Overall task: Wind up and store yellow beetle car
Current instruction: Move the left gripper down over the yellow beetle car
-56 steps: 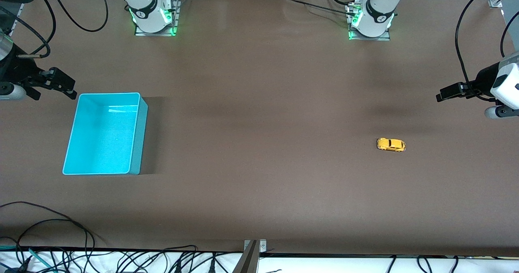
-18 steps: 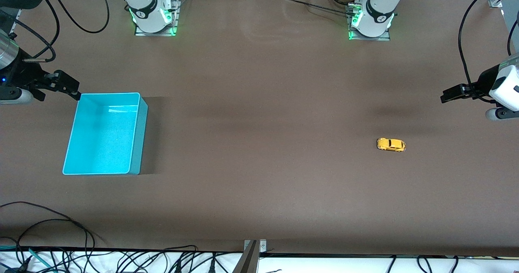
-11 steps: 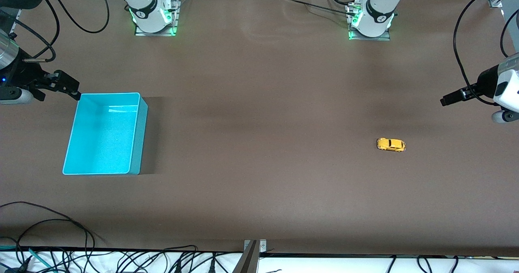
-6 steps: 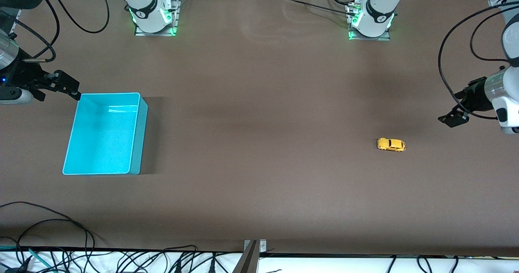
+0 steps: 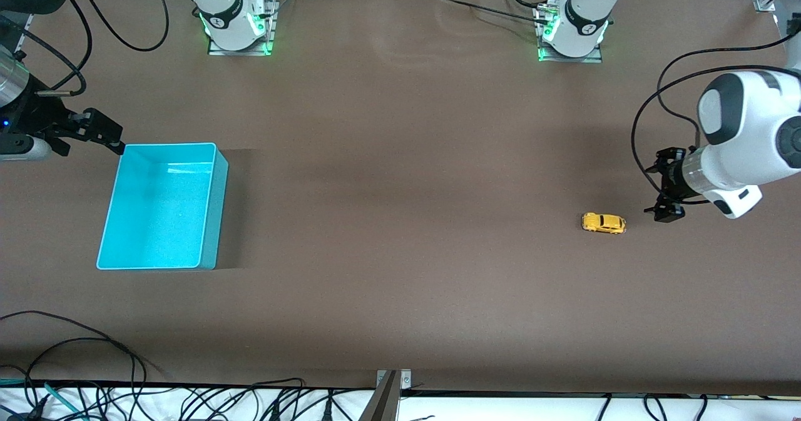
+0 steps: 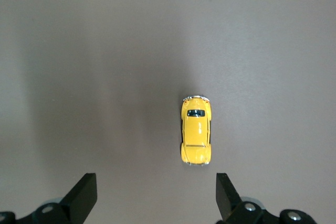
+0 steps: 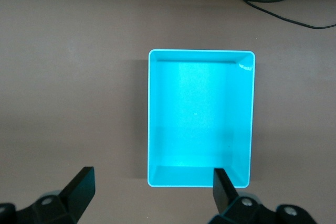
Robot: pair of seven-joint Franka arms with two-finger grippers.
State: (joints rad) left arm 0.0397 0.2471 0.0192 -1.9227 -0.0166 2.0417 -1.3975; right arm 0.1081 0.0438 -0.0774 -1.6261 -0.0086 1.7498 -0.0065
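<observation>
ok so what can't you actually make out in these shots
- Yellow beetle car: any wind-up part is too small in the front view; the left wrist view shows only its roof.
- Left gripper: its fingertips are spread apart in the front view, but its height above the table is unclear.
- Right gripper: partly cut off by the front view's edge, beside the cyan bin.
- Both wrist views crop the fingers at the frame edge.

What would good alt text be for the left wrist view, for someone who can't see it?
A tiny yellow beetle car sits alone on a plain brown table, seen from straight above. The two dark fingers of the left end effector stand open at the picture's edge, with the car beside the gap between them and not yet touched.
</observation>
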